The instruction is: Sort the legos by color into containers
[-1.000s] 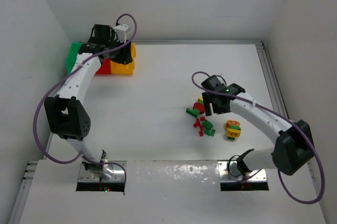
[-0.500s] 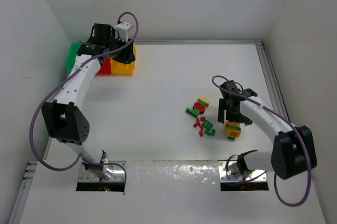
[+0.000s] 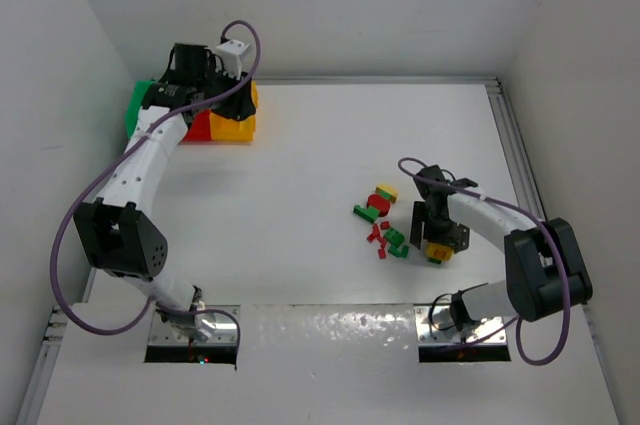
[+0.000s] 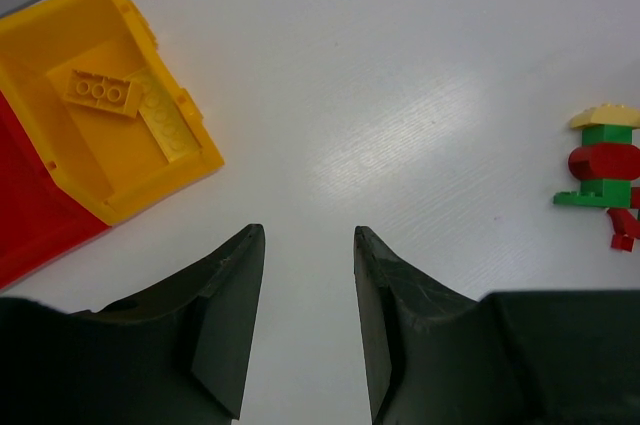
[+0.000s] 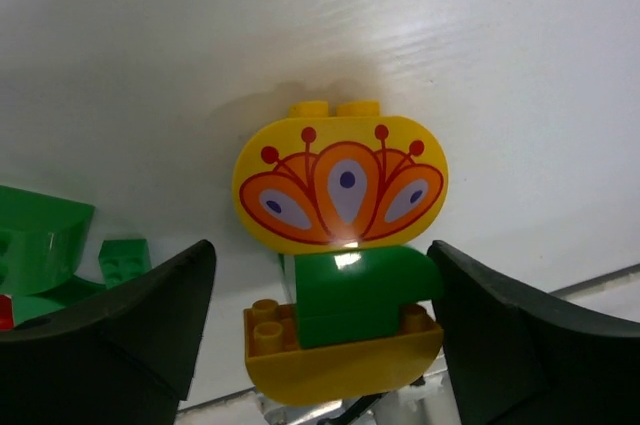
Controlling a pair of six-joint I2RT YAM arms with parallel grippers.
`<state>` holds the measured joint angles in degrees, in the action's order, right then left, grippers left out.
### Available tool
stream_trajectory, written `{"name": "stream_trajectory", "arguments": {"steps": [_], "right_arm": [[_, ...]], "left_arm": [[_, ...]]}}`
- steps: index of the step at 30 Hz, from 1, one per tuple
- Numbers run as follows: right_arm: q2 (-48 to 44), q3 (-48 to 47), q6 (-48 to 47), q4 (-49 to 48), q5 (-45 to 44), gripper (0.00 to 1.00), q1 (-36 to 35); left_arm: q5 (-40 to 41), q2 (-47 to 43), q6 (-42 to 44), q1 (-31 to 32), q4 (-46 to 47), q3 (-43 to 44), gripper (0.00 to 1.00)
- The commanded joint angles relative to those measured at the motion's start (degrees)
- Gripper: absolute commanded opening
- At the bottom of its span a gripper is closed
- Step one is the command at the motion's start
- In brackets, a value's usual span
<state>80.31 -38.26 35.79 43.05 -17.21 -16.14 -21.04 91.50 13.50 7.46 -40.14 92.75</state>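
Here's the little lego stack (image 5: 340, 255), standing on the white table (image 3: 300, 165) right of the middle and closer to the near edge than the far one. On top is a yellow oval brick (image 5: 340, 180), glossy, with two studs on its crown and a fan of orange petals dotted with blue. Under it is a blocky green brick (image 5: 355, 295) with a bright glint on its smooth plastic. At the bottom is a yellow base (image 5: 340, 360), curved like a shallow boat and studded at both ends.

The right gripper (image 3: 434, 233) sits right over it with its dark, matte fingers (image 5: 110, 325) spread wide. The stack is between them with clear daylight on the left side, so nothing is pinched.

Just to the left lie the loose legos (image 3: 383, 225), a scatter of small red and green bricks with a yellow piece at the far end.

At the far left corner of the table are the containers, joined in a row: green bin (image 3: 140, 105), red bin (image 3: 203, 127), yellow bin (image 4: 150, 180). All three are hard, shiny plastic with straight walls. Two flat yellow plates (image 4: 100, 93) already lie inside the yellow one.

The left gripper (image 4: 308, 235) hovers beside that yellow bin, fingers parted and holding nothing.
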Motion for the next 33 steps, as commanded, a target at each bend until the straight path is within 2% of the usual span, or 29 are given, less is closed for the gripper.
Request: {"name": "stream_trajectory", "arguments": {"steps": [1, 2, 8, 11, 13, 14, 15, 16, 22, 26, 28, 31, 33], "right_arm": [[-0.6, 0.4, -0.4, -4.2, 0.8, 0.81, 0.2], [-0.5, 0.3, -0.4, -4.4, 0.5, 0.74, 0.2], [-0.5, -1.2, -1.9, -3.3, -0.6, 0.57, 0.2], [-0.9, -2.2, -4.1, -3.1, -0.8, 0.38, 0.2], [-1.8, -3.7, -7.2, -3.9, 0.8, 0.14, 0.2], [-2.3, -3.8, -8.4, -4.3, 1.4, 0.14, 0.2], [-2.8, -4.9, -9.7, -4.7, 1.8, 0.05, 0.2], [-3.3, -5.5, -11.1, -5.2, 2.2, 0.0, 0.2], [-10.2, -8.4, -26.2, -15.3, 8.2, 0.0, 0.0], [-13.3, -6.7, -33.5, -32.4, 17.0, 0.0, -3.7], [-11.9, -5.9, -38.0, -37.9, 18.8, 0.0, -6.3], [-7.4, -8.0, -38.5, -47.9, 23.3, 0.0, -9.3], [-4.7, -11.4, -38.3, -49.7, 26.8, 0.0, -10.2]], "left_arm": [[-0.8, -2.6, 0.7, 0.5, 0.2, 0.2, 0.39], [-0.9, -2.6, 0.7, 0.5, 0.1, 0.2, 0.39], [-0.8, -2.6, 0.8, 0.5, -0.2, 1.1, 0.39], [-0.9, -2.5, 0.7, 0.5, -0.5, 1.4, 0.39], [-1.6, -2.4, 0.7, 0.5, -0.8, 1.6, 0.39], [-1.6, -2.4, 0.7, 0.5, -0.8, 1.8, 0.39], [-2.3, -2.3, 0.8, 0.5, -1.1, 1.9, 0.39], [-2.6, -2.3, 1.0, 0.5, -1.3, 1.9, 0.4], [-5.3, -1.7, 0.7, 0.5, -1.7, 2.0, 0.43], [-11.0, -0.6, -1.6, 0.8, -1.1, 1.9, 0.48], [-15.7, 0.3, -2.2, 2.4, -1.3, 2.0, 0.52], [-19.1, 1.6, -2.9, 5.4, -1.4, 2.4, 0.58], [-21.1, 2.2, -4.3, 6.8, -1.1, 2.3, 0.63]]}}
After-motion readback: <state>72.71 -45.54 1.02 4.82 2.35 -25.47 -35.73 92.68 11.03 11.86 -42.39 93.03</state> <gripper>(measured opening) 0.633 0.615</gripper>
